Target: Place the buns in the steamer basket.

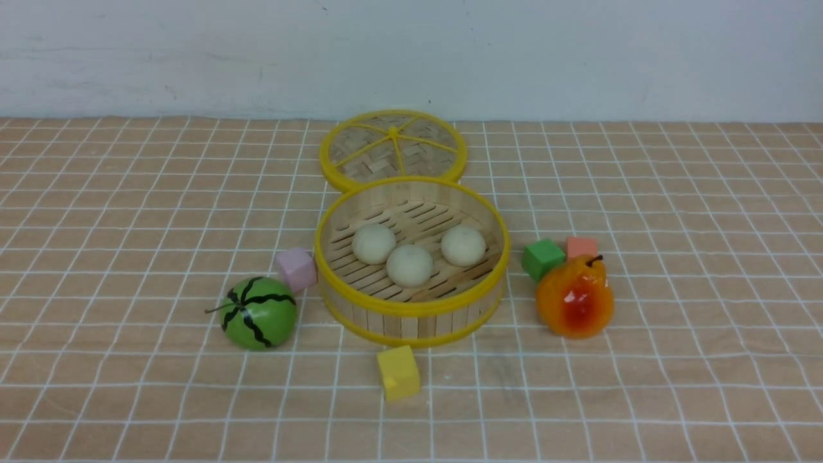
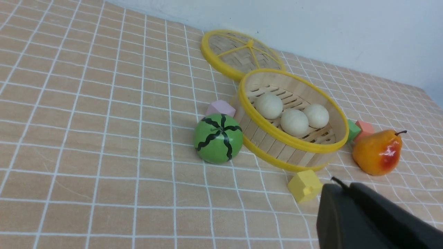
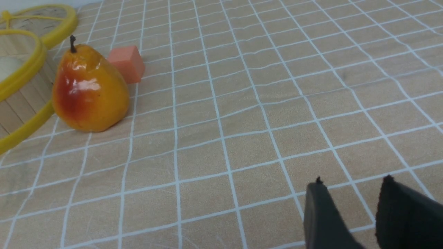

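From the front, all three buns (image 1: 409, 264) lie on the slatted floor of the steamer basket (image 1: 411, 307), which sits mid-cloth on the checked tablecloth (image 1: 128, 212). The woven lid (image 1: 392, 150) lies flat behind it, touching its far rim. A watermelon ball (image 1: 258, 313) and a pink cube (image 1: 296, 269) lie to its left, a yellow cube (image 1: 398, 372) in front, and a green cube (image 1: 542, 258), an orange cube (image 1: 582, 247) and a pear (image 1: 575, 296) to its right. Neither arm shows here.

In the left wrist view, the left gripper (image 2: 337, 183) has its dark fingers pressed together, holding nothing. It hangs high above the table, apart from the basket with the buns inside.

In the right wrist view, the right gripper (image 3: 351, 183) stands spread and empty above bare cloth, well apart from the pear and the basket's rim.
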`<state>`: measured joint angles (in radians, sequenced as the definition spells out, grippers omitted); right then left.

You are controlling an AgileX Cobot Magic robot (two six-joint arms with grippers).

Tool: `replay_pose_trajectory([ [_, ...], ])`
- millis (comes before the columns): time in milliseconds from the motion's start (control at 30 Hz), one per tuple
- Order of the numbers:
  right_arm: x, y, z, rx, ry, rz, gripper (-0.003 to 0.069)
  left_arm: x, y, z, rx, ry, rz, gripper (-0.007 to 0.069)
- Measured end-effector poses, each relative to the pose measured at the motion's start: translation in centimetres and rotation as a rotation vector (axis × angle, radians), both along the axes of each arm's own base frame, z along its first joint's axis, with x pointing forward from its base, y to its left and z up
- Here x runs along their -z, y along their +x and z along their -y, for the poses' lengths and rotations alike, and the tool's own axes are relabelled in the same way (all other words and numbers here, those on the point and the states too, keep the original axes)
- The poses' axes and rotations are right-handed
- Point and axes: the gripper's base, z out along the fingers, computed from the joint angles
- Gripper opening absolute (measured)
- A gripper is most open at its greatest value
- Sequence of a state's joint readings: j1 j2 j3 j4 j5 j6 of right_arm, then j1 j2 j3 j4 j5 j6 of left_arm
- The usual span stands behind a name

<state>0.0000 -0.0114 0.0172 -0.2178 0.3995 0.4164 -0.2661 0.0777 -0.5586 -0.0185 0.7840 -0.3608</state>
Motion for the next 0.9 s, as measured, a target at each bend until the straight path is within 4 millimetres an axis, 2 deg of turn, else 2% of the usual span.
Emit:
replay_pose_trajectory([
  [333,0.0,0.0,0.0,0.000,0.000,0.000,0.0241,0.2,0.1,0.0,-0.004,0.009,-0.023,0.0032],
  [500,0.0,0.0,0.0,0.000,0.000,0.000,0.0241,0.1,0.6,-0.2,-0.029,0.033,0.045,0.0039],
  [633,0.0,0.0,0.0,0.000,0.000,0.000,0.0241,1.0,1.6,-0.1,-0.045,0.066,0.116,0.0040],
  [767,0.0,0.0,0.0,0.000,0.000,0.000,0.0241,3.0,2.9,0.3,-0.023,0.147,0.183,0.0047],
  [867,0.0,0.0,0.0,0.000,0.000,0.000,0.0241,5.5,3.9,0.7,0.002,0.211,0.209,0.0050],
  [900,0.0,0.0,0.0,0.000,0.000,0.000,0.0241,5.6,4.0,0.8,0.002,0.211,0.209,0.0050],
])
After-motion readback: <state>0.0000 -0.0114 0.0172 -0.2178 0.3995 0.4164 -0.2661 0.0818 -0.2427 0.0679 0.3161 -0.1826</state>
